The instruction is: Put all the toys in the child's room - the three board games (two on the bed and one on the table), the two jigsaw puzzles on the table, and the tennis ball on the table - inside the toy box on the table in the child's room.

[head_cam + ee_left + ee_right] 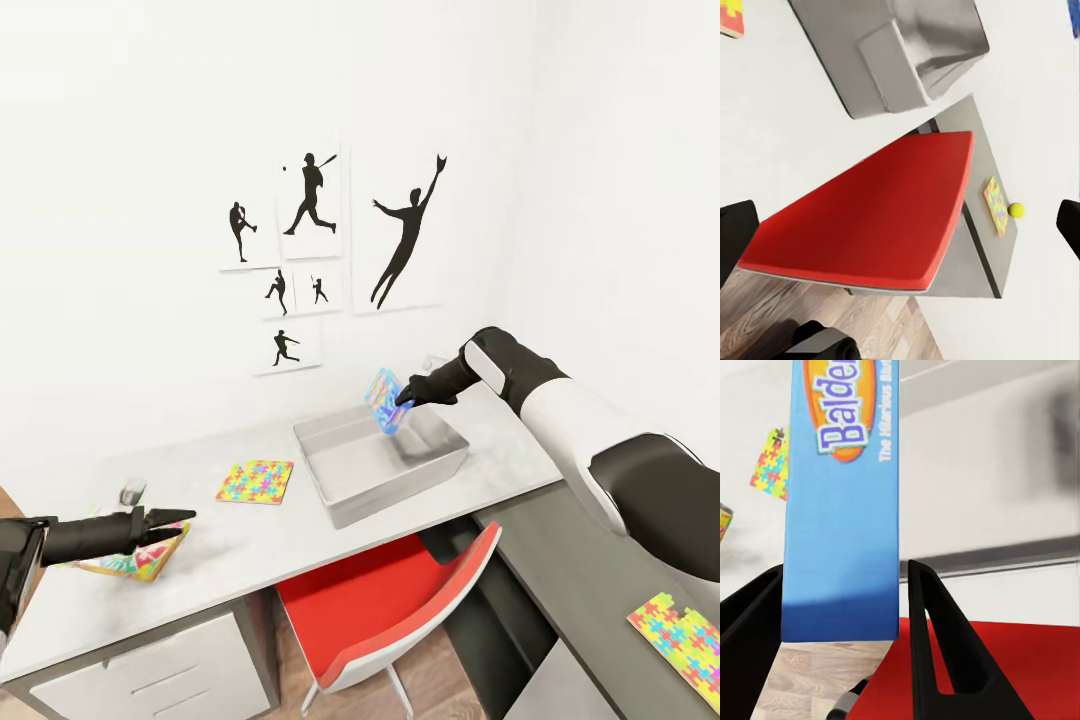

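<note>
My right gripper (403,398) (844,570) is shut on a blue board game (384,400) (844,510) lettered "Balder…". It holds the box tilted on edge above the far right of the light grey toy box (345,480) (870,75). One jigsaw puzzle (255,482) (771,465) lies flat on the table (250,550), left of the toy box. A second jigsaw puzzle (680,635) (994,204) rests on the lower dark section, with the yellow tennis ball (1016,210) beside it. My left gripper (175,522) (901,221) hovers open just above a yellow-edged board game (135,562) at the table's left end.
A red chair (400,590) (885,217) is tucked under the table in front of the toy box. A small part of my own arm shows near the left gripper. White drawers (150,670) sit below the left end. The wall with player silhouettes (310,200) backs the table.
</note>
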Tool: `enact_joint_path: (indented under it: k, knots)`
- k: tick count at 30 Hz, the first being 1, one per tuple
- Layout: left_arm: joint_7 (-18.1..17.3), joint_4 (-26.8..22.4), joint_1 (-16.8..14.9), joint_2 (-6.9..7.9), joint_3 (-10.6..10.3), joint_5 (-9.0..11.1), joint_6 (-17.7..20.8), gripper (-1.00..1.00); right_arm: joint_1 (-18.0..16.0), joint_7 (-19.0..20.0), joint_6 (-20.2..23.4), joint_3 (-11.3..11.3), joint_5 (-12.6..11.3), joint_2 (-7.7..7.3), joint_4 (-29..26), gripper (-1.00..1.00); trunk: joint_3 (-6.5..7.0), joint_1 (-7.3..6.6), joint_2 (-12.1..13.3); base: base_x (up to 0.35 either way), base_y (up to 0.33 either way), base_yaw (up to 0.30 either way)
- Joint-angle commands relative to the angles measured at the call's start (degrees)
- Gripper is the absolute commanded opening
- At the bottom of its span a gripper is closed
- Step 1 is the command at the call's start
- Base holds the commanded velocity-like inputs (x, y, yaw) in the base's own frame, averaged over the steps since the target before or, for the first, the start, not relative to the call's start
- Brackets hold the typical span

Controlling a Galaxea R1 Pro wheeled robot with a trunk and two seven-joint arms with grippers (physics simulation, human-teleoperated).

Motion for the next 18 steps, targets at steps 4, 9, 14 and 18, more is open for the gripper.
enact_joint_path:
  k: [4, 9, 14, 18]
  knots:
    - [-0.51, -0.66, -2.53, -0.04, 0.05, 0.62, 2.58, 1.0, -0.06, 0.53, 0.05, 0.28, 0.41, -0.04, -0.05, -1.0, -0.14, 0.04, -0.13, 0.0, 0.0, 0.0]
    - [-0.51, -1.68, -3.63, -0.08, -0.1, 1.82, 3.1, 1.0, -0.01, 0.49, -0.02, 0.18, 0.4, -0.04, -0.05, -1.0, -0.14, 0.04, -0.13, 0.0, 0.0, 0.0]
    - [-0.51, -2.0, -3.77, -0.13, -0.11, 2.39, 3.14, 1.0, -0.02, 0.46, -0.08, 0.14, 0.34, 0.01, -0.12, -1.0, -0.14, 0.04, -0.13, 0.005, 0.0, 0.0]
    - [-0.51, -2.03, -3.79, -0.17, -0.18, 2.45, 3.11, 1.0, -0.01, 0.43, -0.12, 0.18, 0.38, 0.01, -0.13, -1.0, -0.14, 0.04, -0.13, 0.052, 0.0, 0.0]
